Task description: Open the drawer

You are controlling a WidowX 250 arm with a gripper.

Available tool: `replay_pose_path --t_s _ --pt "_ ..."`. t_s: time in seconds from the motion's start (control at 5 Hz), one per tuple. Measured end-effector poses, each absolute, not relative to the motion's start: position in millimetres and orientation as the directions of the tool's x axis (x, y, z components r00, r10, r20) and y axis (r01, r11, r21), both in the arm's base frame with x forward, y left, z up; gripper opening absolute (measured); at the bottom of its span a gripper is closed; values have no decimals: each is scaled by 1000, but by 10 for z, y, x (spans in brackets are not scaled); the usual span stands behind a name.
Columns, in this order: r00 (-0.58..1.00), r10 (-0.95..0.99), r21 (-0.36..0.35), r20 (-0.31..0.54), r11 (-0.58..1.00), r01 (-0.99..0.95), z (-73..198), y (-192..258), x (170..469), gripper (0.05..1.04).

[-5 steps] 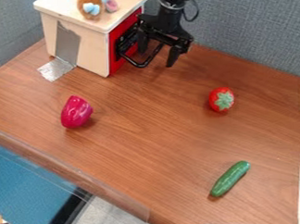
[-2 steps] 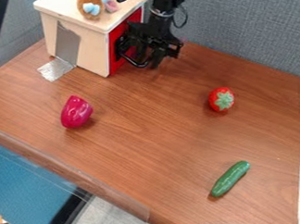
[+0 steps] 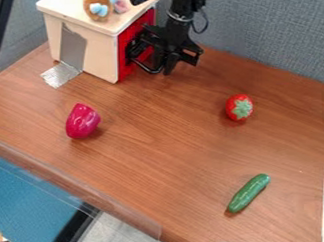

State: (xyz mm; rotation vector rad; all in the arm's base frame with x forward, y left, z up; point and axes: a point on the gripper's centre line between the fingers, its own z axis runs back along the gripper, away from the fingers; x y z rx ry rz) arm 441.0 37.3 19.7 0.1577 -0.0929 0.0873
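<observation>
I am working at the far left of a wooden worktop [image 3: 172, 142], where my hand [image 3: 161, 66] is hanging down beside the black handle [image 3: 143, 67] of the drawer [image 3: 124, 67], whose red front is facing right on a pale wooden cabinet [image 3: 89, 48]. Since the first view I have been moving left, up to the handle, and over the last moment I am shifting slightly back to the right. That is suggesting, in my judgement, the start of a pull, though I am not seeing any certain widening of the drawer. I cannot tell whether my hand is opening, closing or gripping the handle; the dark parts are overlapping. The pull is probably calling for a move right and a little nearer. A red tomato [image 3: 239, 108] is lying well apart on that side, so I am judging the room ample at first. A grey partition [image 3: 268, 34] is standing along the far side, limiting backward swing. A pink pepper [image 3: 82, 121] is lying near left and a green cucumber [image 3: 248, 193] near right, by the worktop's near edge, both well away from my path.
</observation>
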Motion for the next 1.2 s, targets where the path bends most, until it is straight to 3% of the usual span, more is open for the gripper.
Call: replay_pose_path --t_s 0.6,1.2 --pt "994 18 143 109 989 -33 231 -361 4385 127" --pt "991 58 124 120 990 -73 239 -488 4381 151"
